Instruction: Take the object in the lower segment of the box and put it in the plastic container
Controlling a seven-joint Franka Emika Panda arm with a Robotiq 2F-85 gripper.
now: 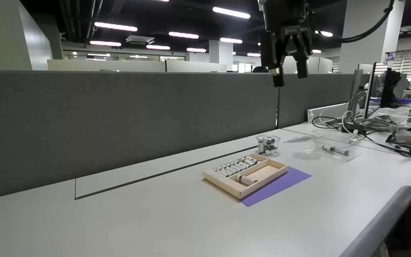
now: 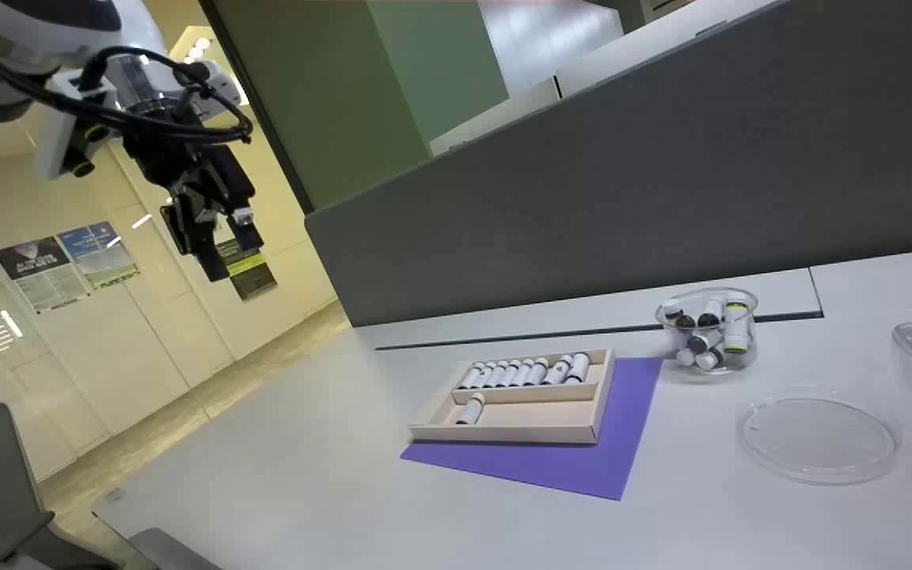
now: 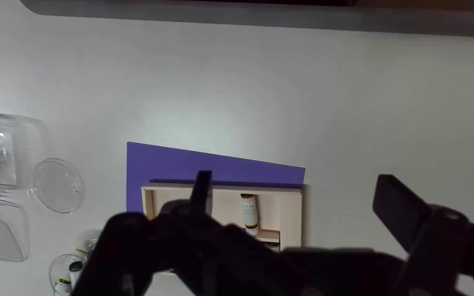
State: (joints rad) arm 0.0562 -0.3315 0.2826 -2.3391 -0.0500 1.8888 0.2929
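High above the bench (image 1: 155, 221), the tool (image 1: 290, 76) hangs with fingers (image 1: 302, 69) apart
One bottle (image 2: 470, 409) lies in the box's (image 2: 503, 434) lower part; the tub (image 2: 743, 362) stands nearer the back edge

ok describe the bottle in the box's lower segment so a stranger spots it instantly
On the white desk in front of the grey partition, a shallow wooden box lies partly over a purple sheet. In its compartment farther from the partition is a white-labelled bottle. It is the only one there, whereas the similar bottles across the divider form a close row.
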